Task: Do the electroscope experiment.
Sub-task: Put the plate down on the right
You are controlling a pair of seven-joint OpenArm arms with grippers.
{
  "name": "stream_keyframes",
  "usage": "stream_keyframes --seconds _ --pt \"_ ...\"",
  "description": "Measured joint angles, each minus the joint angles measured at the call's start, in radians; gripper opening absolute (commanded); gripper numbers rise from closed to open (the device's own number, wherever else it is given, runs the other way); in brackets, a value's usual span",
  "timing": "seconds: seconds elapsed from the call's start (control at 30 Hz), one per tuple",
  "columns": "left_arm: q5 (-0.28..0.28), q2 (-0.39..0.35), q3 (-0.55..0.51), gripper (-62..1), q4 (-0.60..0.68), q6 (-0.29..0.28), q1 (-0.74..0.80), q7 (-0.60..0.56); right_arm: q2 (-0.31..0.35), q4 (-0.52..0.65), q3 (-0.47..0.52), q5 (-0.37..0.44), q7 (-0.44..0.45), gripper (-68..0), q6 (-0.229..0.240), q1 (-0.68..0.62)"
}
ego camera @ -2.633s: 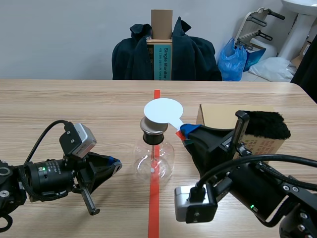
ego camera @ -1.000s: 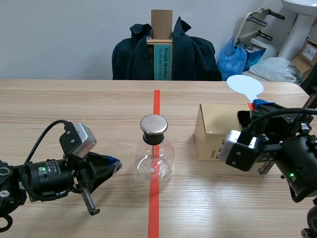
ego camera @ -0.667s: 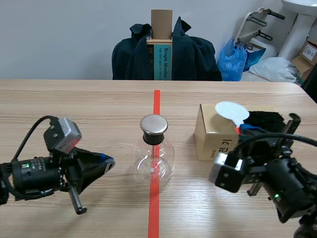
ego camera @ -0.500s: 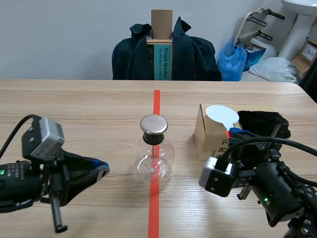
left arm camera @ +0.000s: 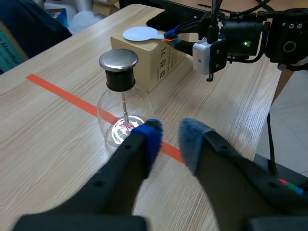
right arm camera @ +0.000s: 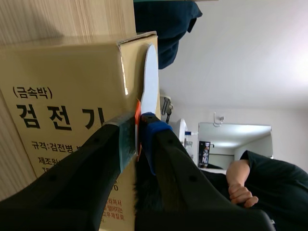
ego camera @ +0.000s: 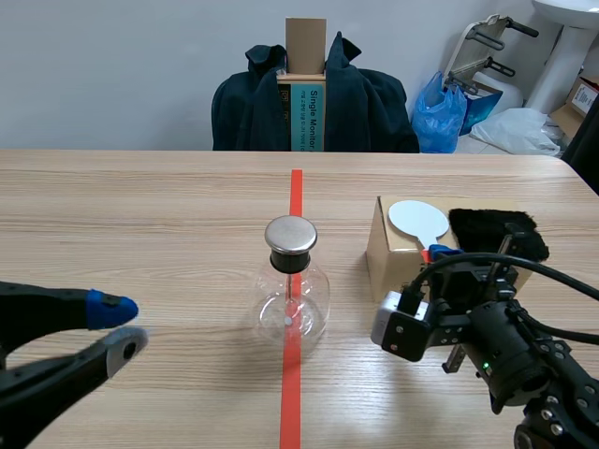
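- Left hand (left arm camera: 169, 142) has its fingers apart with nothing in them. The glass flask (left arm camera: 123, 113) sits just ahead, with open surface (ego camera: 140, 224) on either side of it.
- Right hand (right arm camera: 138, 132) pinches the white paddle (right arm camera: 150, 82), tight against the box (right arm camera: 62, 96) edge.
- Paddle handle is mostly hidden by the fingers, and the black fur (ego camera: 496, 229) sits partly behind that arm.

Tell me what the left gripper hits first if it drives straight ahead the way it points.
Most likely the glass flask: its round body stands just ahead of the left gripper, slightly off the open fingers' midline, so a glancing contact is possible.
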Motion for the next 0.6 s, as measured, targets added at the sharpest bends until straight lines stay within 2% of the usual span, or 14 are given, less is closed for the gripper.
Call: stream_keyframes --seconds 0.07,0.1,0.33,0.4,0.47,0.5,0.6 --pt "0.0 0.0 -0.028 -3.5 0.016 0.0 0.045 -0.006 0.0 0.0 0.0 0.001 -0.003 -66.8 0.0 -0.009" --pt "0.0 0.0 -0.039 1.4 0.018 0.0 0.061 -0.008 0.0 0.0 0.0 0.001 -0.003 -66.8 0.0 -0.014" --pt "0.0 0.014 -0.063 1.4 0.017 0.0 0.076 -0.013 0.0 0.0 0.0 0.017 0.009 -66.8 -0.01 -0.039" --pt "0.0 0.014 -0.063 1.4 0.017 0.0 0.073 -0.013 0.0 0.001 0.0 0.02 0.009 -64.3 -0.012 -0.044" --pt "0.0 0.014 -0.063 1.4 0.017 0.0 0.068 -0.013 0.0 0.001 -0.004 0.043 0.011 -55.6 -0.013 -0.046" --pt "0.0 0.013 -0.063 1.4 0.017 0.0 0.068 -0.013 0.0 0.001 -0.007 0.051 0.008 -49.0 -0.011 -0.047" --pt "0.0 0.014 -0.063 1.4 0.015 0.0 0.068 -0.013 0.0 0.001 -0.011 0.05 0.008 -22.7 -0.008 -0.053"
